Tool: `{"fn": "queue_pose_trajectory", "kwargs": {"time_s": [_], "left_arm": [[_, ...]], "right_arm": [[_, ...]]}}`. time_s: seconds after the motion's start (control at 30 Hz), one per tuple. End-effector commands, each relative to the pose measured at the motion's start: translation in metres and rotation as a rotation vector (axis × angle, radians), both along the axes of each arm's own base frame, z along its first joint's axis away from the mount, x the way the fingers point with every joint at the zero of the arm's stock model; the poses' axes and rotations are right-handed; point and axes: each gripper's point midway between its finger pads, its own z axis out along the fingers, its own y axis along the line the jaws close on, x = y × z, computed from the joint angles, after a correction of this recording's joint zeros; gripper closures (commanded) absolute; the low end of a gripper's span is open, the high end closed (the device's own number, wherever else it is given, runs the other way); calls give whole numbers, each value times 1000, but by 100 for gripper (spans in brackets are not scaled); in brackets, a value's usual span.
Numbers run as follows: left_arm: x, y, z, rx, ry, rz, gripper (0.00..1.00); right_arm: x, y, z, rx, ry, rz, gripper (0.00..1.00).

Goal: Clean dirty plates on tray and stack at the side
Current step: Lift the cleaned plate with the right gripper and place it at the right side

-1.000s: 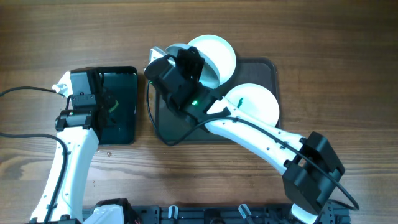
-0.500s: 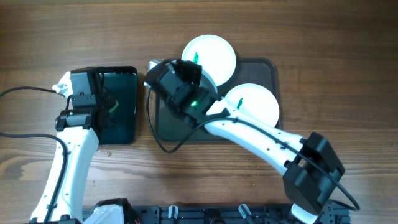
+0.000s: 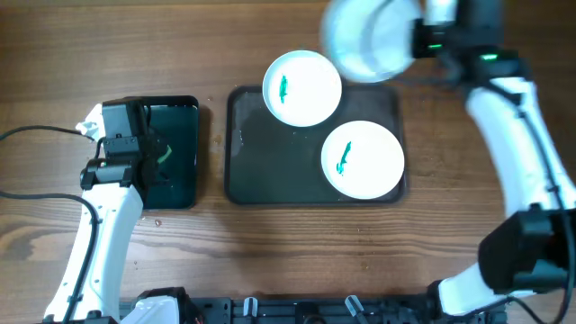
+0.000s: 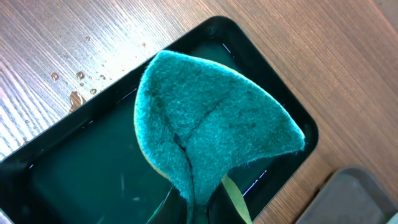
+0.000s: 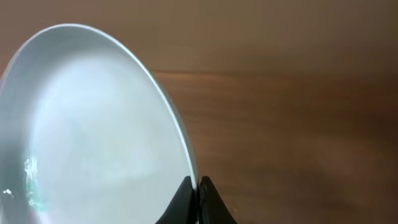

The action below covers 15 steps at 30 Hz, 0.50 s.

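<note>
My right gripper is shut on the rim of the pale blue plate and holds it in the air beyond the back edge of the dark grey tray. In the right wrist view the fingertips pinch the plate's edge, with a faint green trace at its lower left. Two white plates with green smears remain: one overlaps the tray's back rim, and one lies on its right side. My left gripper is shut on a teal cloth over the small black tray.
The small black tray holds dark water, and droplets lie on the wood beside it. A cable runs across the table at far left. The grey tray's corner shows at the lower right of the left wrist view.
My right arm has swung from the tray's back left up and to the far back right, carrying the pale blue plate off the tray. The left arm has not moved.
</note>
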Motion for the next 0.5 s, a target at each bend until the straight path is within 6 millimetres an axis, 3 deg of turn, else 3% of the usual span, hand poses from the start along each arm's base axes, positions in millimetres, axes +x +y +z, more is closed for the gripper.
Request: {"fn": "queue_pose_trajectory", "kwargs": {"time_s": [0.0, 0.07, 0.1, 0.23, 0.37, 0.47], "left_arm": [[1, 2, 0, -4, -1, 11, 96], [1, 2, 0, -4, -1, 11, 96], [1, 2, 0, -4, -1, 11, 96], [1, 2, 0, -4, -1, 11, 96], [0, 2, -1, -4, -1, 11, 96], [0, 2, -1, -4, -1, 11, 96]], "right_arm": [[0, -60, -26, 345, 86, -93, 96], [-4, -95, -48, 380, 135, -167, 96], [-11, -120, -72, 405, 194, -240, 96], [-21, -156, -129, 426, 310, -346, 96], [-28, -173, -173, 449, 395, -433, 96], [-33, -179, -190, 407, 432, -470, 96]]}}
